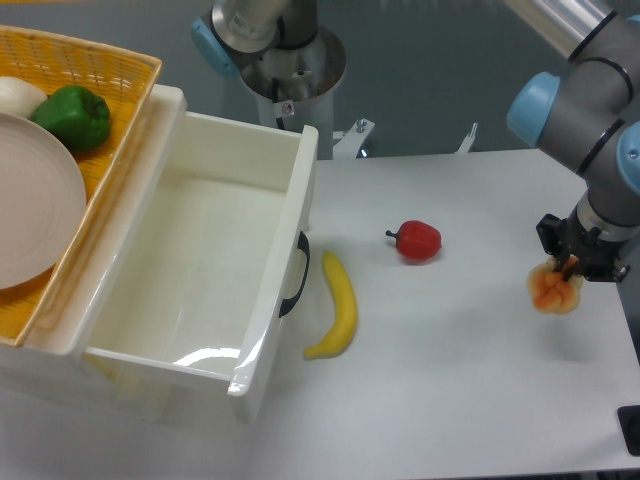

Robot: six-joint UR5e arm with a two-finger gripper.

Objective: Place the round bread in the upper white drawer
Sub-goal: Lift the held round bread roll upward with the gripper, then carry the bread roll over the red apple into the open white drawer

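Round bread point(553, 290) pinched in the gripper point(566, 272), hanging just beneath the fingers above the table point(470, 380).
Lobed, orange-golden, soft-looking; glossy upper white drawer point(205, 270) open, well apart to the gripper's side.

At the right edge of the frame the claw point(562, 272) is clamped on the round bread point(554, 290), which hangs well above the white desk point(480, 380). Near the centre lie a red pepper-like fruit point(417, 240) and, lower left of it, a yellow banana point(338, 307) just beside the black handle point(297, 272) of the upper white drawer point(120, 350), pulled open at left. In the upper left corner a yellow woven basket point(110, 70) holds a green pepper point(73, 117) and a pale plate point(30, 200).
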